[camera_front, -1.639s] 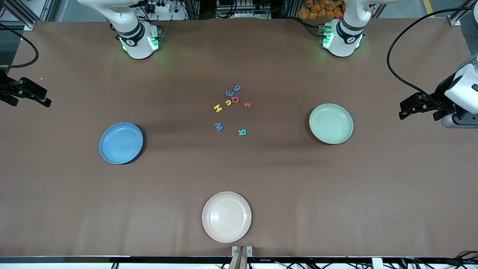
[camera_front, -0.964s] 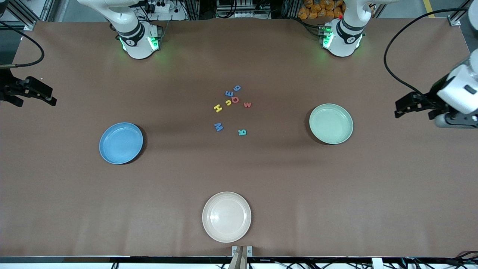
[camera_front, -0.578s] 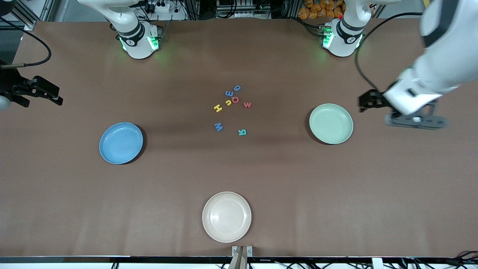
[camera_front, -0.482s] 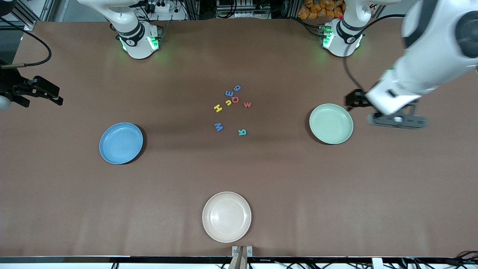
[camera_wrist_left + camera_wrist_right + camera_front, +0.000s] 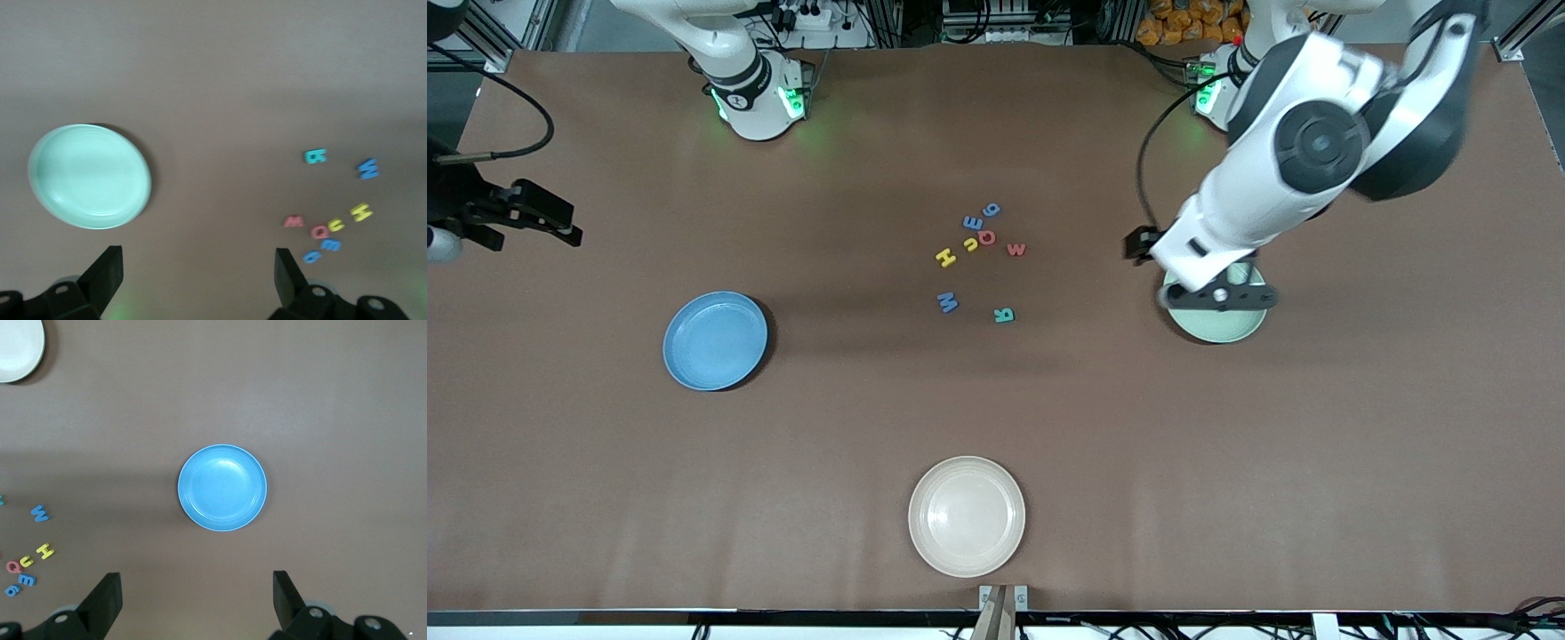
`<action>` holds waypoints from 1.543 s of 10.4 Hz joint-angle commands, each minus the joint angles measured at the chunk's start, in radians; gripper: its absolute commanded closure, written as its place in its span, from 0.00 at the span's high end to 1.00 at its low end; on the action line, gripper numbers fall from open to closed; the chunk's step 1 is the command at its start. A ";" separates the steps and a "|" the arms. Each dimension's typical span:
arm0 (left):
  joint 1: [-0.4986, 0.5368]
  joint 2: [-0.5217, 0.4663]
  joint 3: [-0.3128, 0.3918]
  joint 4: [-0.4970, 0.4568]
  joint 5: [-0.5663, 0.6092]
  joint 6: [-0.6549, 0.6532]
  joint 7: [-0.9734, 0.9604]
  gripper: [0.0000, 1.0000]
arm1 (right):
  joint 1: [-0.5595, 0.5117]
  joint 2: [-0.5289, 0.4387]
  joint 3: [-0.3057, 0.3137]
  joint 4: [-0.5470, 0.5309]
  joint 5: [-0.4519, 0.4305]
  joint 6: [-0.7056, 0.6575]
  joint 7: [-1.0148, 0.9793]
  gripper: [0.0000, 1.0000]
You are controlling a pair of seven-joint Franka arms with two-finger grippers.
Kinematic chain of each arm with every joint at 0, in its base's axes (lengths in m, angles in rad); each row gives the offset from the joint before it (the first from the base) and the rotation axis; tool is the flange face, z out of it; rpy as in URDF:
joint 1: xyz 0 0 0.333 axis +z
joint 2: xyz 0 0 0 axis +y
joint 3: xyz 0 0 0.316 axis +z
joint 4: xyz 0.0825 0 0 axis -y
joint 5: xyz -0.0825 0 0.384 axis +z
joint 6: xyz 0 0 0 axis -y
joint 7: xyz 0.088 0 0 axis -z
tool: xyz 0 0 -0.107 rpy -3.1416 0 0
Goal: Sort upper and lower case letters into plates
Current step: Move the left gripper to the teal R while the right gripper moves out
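Several tiny letters lie in a loose group mid-table: a blue E [image 5: 972, 221], a red O [image 5: 986, 236], a yellow H [image 5: 946, 258], a red W [image 5: 1016, 250], a blue M [image 5: 948, 303] and a teal R [image 5: 1004, 314]. The blue plate [image 5: 715, 340] and the mint green plate [image 5: 1232, 326] are empty. My left gripper [image 5: 1141, 244] is up over the mint plate's edge, open and empty; its wrist view shows the gripper [image 5: 199, 280], the plate [image 5: 89, 176] and the letters [image 5: 319, 232]. My right gripper [image 5: 551, 222] is open and empty high over the right arm's end of the table, and shows in its wrist view [image 5: 197, 600] with the blue plate [image 5: 222, 487].
A cream-white plate [image 5: 967, 516] sits near the table's edge closest to the front camera and also shows in the right wrist view [image 5: 17, 350]. The left arm's body covers part of the mint plate.
My left arm has swung in fast from the left arm's end of the table to over the mint plate. My right gripper has crept slightly toward the middle. Letters and plates have not moved.
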 commanded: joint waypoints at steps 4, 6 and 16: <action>-0.100 0.131 -0.009 0.010 0.037 0.157 -0.198 1.00 | 0.073 0.053 0.030 -0.033 0.018 0.067 0.003 1.00; -0.115 0.149 -0.009 0.013 0.041 0.180 -0.224 1.00 | 0.076 0.062 0.030 -0.039 0.018 0.068 0.001 1.00; -0.269 0.340 -0.009 0.018 0.230 0.358 -0.542 1.00 | 0.070 0.107 0.030 -0.042 0.018 0.079 -0.002 1.00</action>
